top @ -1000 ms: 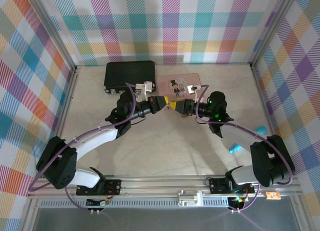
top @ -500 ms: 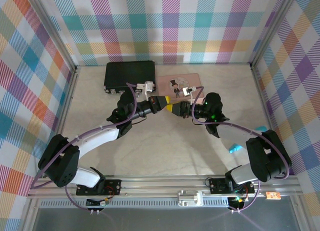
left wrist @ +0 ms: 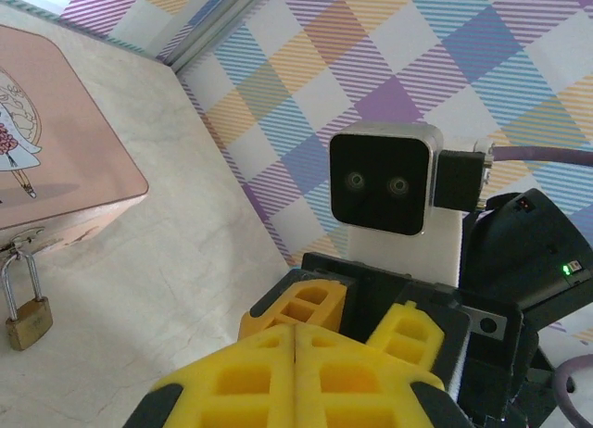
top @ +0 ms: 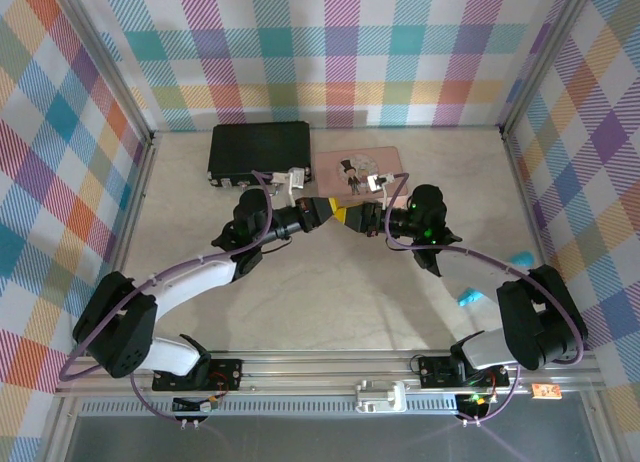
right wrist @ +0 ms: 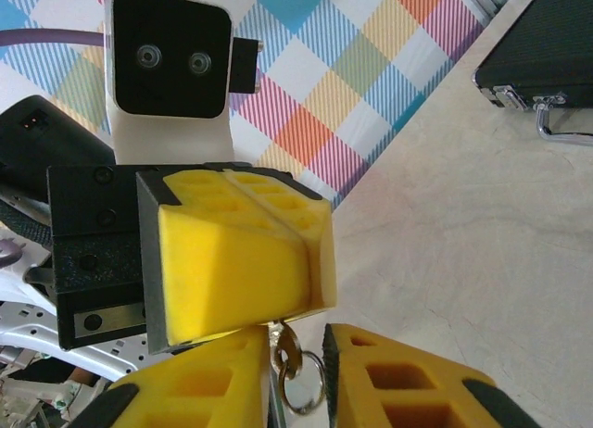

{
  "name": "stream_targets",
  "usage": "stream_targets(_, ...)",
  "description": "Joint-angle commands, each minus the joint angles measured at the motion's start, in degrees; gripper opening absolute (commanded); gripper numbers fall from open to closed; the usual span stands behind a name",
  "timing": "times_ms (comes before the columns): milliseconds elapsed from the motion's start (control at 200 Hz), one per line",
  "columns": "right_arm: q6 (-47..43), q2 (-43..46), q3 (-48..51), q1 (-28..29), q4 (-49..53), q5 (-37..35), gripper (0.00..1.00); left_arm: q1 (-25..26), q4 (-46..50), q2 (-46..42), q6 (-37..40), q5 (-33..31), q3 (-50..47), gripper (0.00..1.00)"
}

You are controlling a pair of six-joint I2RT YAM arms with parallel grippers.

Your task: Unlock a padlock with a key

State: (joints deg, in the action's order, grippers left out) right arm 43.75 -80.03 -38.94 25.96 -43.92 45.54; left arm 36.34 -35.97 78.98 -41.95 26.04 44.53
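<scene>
Just in front of the flat pink metal tin with a picture on its lid [top: 360, 168], the two arms meet tip to tip above the pale marbled worktop [top: 330, 292]. The left claw [left wrist: 295, 349] has its yellow ribbed fingers pressed together with only a seam between them. The very small pale silvery metal key [right wrist: 281, 345] juts out from the lower end of that seam, pinched there, with a thin metal ring [right wrist: 302, 387] hanging from it. The right claw [right wrist: 296, 343] faces the left one with its yellow fingers spread. The key and ring sit in the gap between them, and I cannot tell whether the fingers touch the key. The tiny brass-gold padlock with a thin silvery shackle [left wrist: 26, 309] hangs from the latch on the pink tin's front edge, its shackle closed through the latch and its body lying against the worktop just beside the tin. A black rectangular case [top: 258, 150] lies directly to the left of the pink tin, close to it, against the back wall.
</scene>
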Motion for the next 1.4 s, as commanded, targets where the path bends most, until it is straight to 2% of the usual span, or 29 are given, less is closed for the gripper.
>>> stream_targets(0,0.5,0.1,-1.5,0.0,-3.1,1.1,0.19,0.9,-1.5,-2.2,-0.2,0.2,-1.0,0.00)
stream_targets(100,2.9,-2.1,-1.5,0.3,-6.2,2.0,0.15,1.4,-1.9,-2.3,-0.1,-0.2,-0.9,0.00)
stream_targets(300,6.7,-5.2,-1.7,1.5,-11.6,2.5,0.19,2.3,-2.6,-1.8,-0.7,-1.1,-0.6,0.00)
stream_targets(385,6.3,-4.8,-1.7,1.6,-10.8,2.2,0.11,2.4,-2.8,-1.6,-0.9,-1.2,-0.4,0.00)
stream_targets(405,5.8,-4.6,-1.8,1.6,-10.1,2.1,0.08,2.4,-2.8,-1.6,-1.0,-1.3,-0.4,0.00)
stream_targets(425,5.2,-4.4,-2.0,1.6,-9.2,2.2,0.00,2.5,-2.8,-1.6,-1.0,-1.3,-0.3,0.00)
stream_targets(565,1.8,-2.6,-2.8,1.3,-3.1,2.7,0.00,2.6,-2.9,-1.5,-0.9,-2.0,-0.3,0.00)
stream_targets(605,0.2,-1.4,-2.6,1.1,-0.4,1.9,0.00,2.6,-2.8,-1.5,-0.8,-2.7,-0.3,0.11)
stream_targets(695,-3.6,1.9,-1.7,0.4,6.0,-1.4,0.00,2.6,-1.4,-1.2,-0.1,-5.7,0.2,0.56)
stream_targets(725,-4.9,2.9,-1.5,0.0,8.8,-2.4,0.00,2.6,-0.5,-1.1,0.2,-7.1,0.5,0.69)
stream_targets(770,-7.1,4.7,-1.4,-0.6,13.6,-4.1,0.00,2.6,1.3,-1.0,0.7,-9.5,1.2,0.80)
stream_targets(810,-9.6,6.2,-1.6,-1.1,18.8,-6.3,0.00,2.6,3.0,-0.7,0.9,-12.3,1.8,0.85)
stream_targets(915,-15.6,9.8,-2.6,-2.6,33.5,-16.0,0.00,2.6,8.4,1.6,0.7,-18.4,4.0,0.86)
stream_targets(1085,-23.5,13.0,-4.3,-3.8,51.8,-33.9,0.00,4.5,11.3,9.2,-0.1,-21.4,7.3,0.83)
stream_targets(1265,-29.3,13.6,-6.1,-5.1,59.0,-44.6,0.00,11.3,16.8,17.5,8.1,-29.2,13.7,0.84)
stream_targets(1395,-31.8,14.8,-6.6,-6.1,61.1,-49.3,0.00,13.3,23.0,24.4,7.6,-35.4,19.7,0.84)
